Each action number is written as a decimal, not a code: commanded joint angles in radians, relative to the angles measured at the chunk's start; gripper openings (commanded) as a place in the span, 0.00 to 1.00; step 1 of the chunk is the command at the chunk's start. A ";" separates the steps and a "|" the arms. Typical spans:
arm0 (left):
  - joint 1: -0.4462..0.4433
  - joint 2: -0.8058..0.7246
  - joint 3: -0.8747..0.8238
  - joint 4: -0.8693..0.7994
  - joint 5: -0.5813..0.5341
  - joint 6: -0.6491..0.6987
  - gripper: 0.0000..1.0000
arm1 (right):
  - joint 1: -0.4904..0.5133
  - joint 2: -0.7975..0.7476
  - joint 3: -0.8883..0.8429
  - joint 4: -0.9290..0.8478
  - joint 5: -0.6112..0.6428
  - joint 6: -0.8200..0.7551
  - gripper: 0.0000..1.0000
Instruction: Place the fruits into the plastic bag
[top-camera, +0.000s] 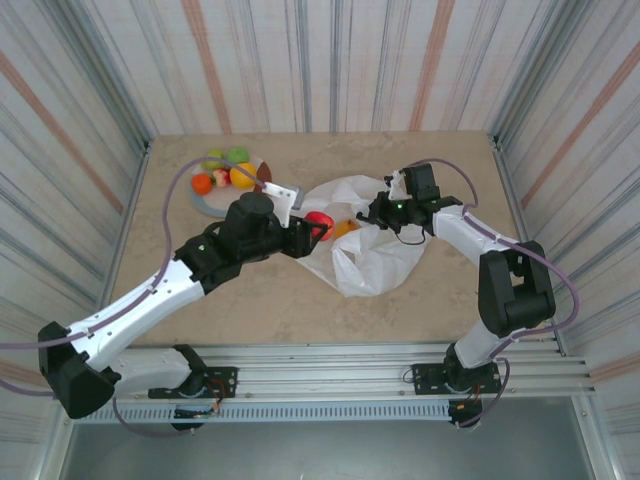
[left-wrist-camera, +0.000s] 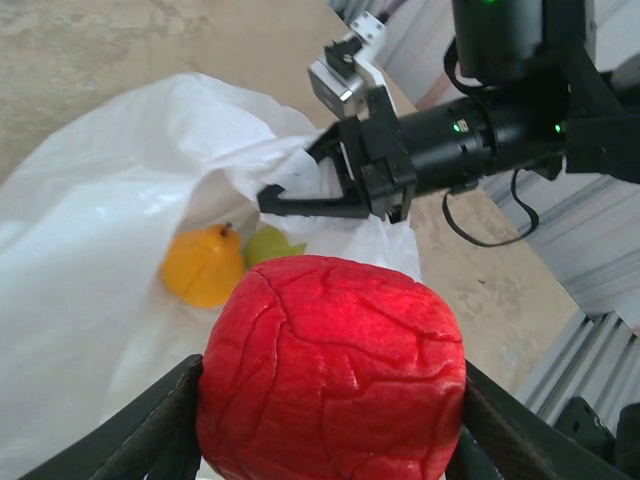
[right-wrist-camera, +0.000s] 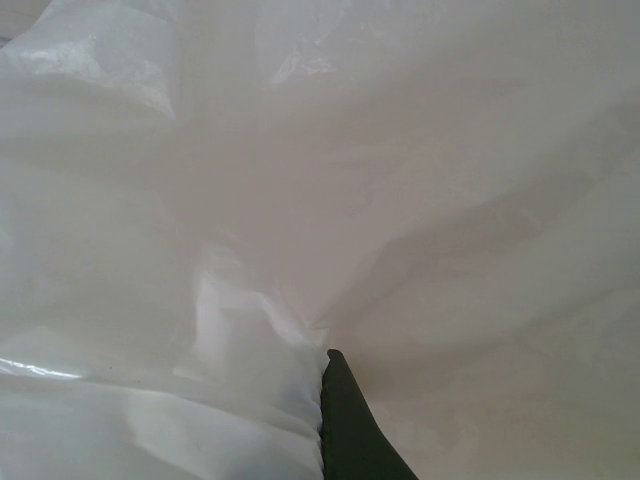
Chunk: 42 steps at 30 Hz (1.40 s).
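My left gripper (top-camera: 316, 228) is shut on a red fruit (left-wrist-camera: 330, 370), held between both fingers just over the open mouth of the white plastic bag (top-camera: 375, 255). An orange fruit (left-wrist-camera: 203, 265) and a green fruit (left-wrist-camera: 268, 243) lie inside the bag (left-wrist-camera: 90, 210). My right gripper (left-wrist-camera: 272, 198) is shut on the bag's upper edge and holds it lifted; in the right wrist view one dark finger (right-wrist-camera: 345, 430) presses into the bunched film (right-wrist-camera: 400, 150). Several more fruits, among them a green one (top-camera: 238, 155) and an orange one (top-camera: 202, 183), lie on the plate.
The round plate (top-camera: 212, 206) sits at the far left of the beige table, close behind my left forearm. Striped walls enclose the table on three sides. Bare table lies in front of the bag, toward the arm bases.
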 joint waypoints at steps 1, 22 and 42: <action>-0.009 0.014 -0.042 -0.022 -0.061 -0.002 0.59 | 0.008 -0.031 0.029 -0.003 0.002 0.018 0.00; -0.009 0.400 -0.050 0.263 -0.242 -0.039 0.62 | 0.016 -0.044 0.022 0.068 -0.063 0.093 0.00; -0.011 0.769 0.132 0.670 -0.444 -0.079 0.67 | 0.011 -0.020 0.091 -0.027 -0.064 0.025 0.00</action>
